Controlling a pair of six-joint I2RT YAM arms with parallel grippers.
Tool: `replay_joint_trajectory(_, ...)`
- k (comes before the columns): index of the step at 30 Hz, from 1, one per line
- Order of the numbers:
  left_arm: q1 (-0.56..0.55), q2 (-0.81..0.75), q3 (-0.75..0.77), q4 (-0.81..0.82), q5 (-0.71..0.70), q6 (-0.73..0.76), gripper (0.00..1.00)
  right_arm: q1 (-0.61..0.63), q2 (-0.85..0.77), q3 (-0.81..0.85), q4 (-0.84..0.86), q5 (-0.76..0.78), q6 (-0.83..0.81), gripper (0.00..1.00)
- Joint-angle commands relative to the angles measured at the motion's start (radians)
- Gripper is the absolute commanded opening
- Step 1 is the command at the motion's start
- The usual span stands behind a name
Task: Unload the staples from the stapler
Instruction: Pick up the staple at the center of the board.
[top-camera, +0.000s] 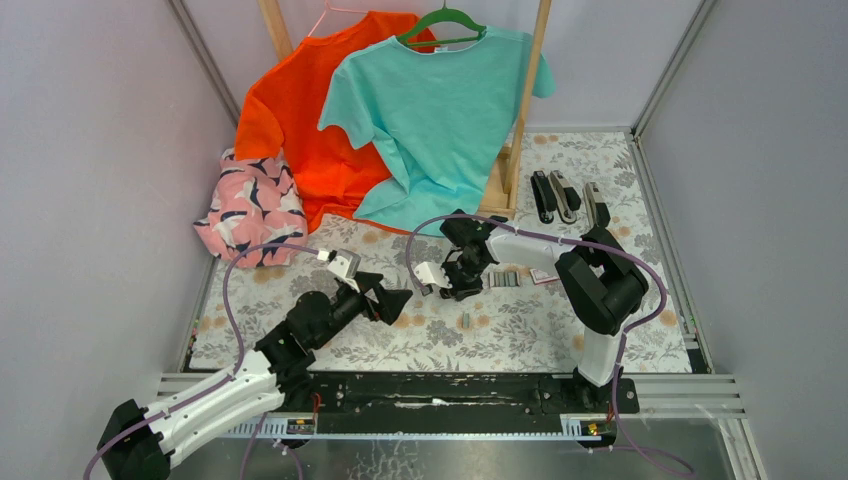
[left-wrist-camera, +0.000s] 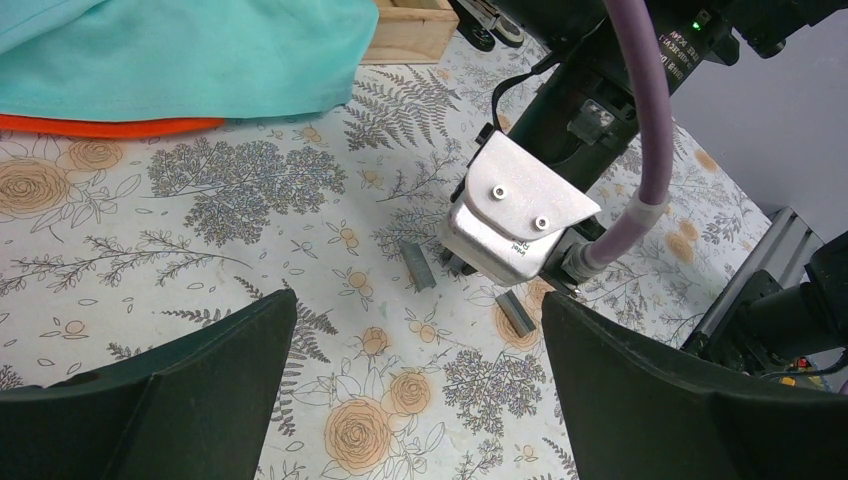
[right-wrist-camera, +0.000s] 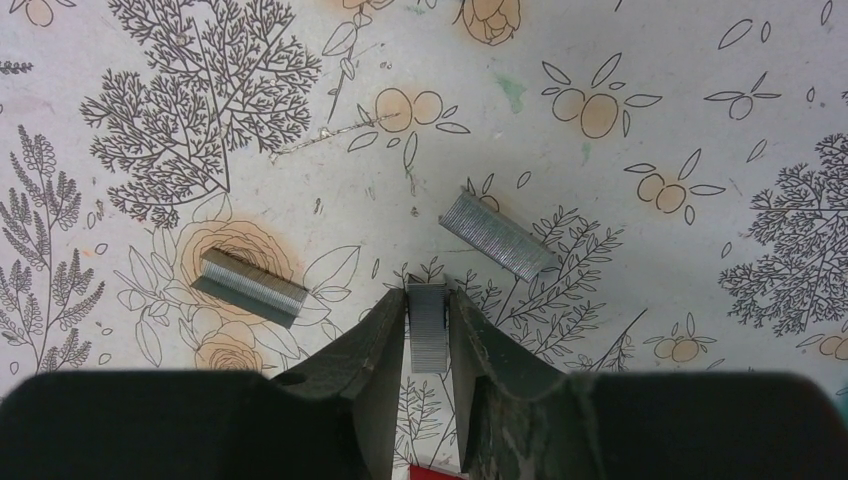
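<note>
— Pictured, from the tip outward: right end effector (right-wrist-camera: 428, 300) part open around one strip of staples (right-wrist-camera: 428, 335) lying on the floral counter (right-wrist-camera: 650, 120). Best way to finish the pickup?

— Height over the counter hard to judge, so lower gently until touching, then ease closed only a little. No flicking; probably brittle, liable to snap or skitter. Keep to the gap between the rose-print strip (right-wrist-camera: 250, 287) and the slanted strip (right-wrist-camera: 497, 235), touching neither.

— And the left end effector (left-wrist-camera: 418, 305)?

— Spread wide, holding nothing, hovering near the right one. Keep clear of the pickup.

— Further out?

— Three staplers (top-camera: 563, 196) lined up well apart from the loose strips, at the counter's far side by the wooden rack (top-camera: 525, 100). Impossible to tell whether any staples remain inside.
</note>
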Motion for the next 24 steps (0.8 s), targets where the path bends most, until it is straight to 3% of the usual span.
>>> replay_joint_trajectory(1, 0.006, -0.009, -0.001, -0.002, -0.012, -0.005, 1.00, 0.007, -0.018, -0.013, 0.006, 0.014, 0.003, 0.31)
replay_joint_trajectory(7, 0.006, -0.011, -0.001, 0.000, -0.011, -0.007, 1.00, 0.007, -0.025, -0.023, 0.023, 0.018, 0.027, 0.27)
replay_joint_trajectory(18, 0.006, -0.005, -0.006, 0.019, 0.009, -0.017, 1.00, 0.004, -0.128, -0.049, 0.100, -0.011, 0.223, 0.16)
replay_joint_trajectory(24, 0.007, -0.014, 0.002, 0.021, 0.026, -0.027, 1.00, -0.015, -0.253, -0.112, 0.215, -0.013, 0.457, 0.15)
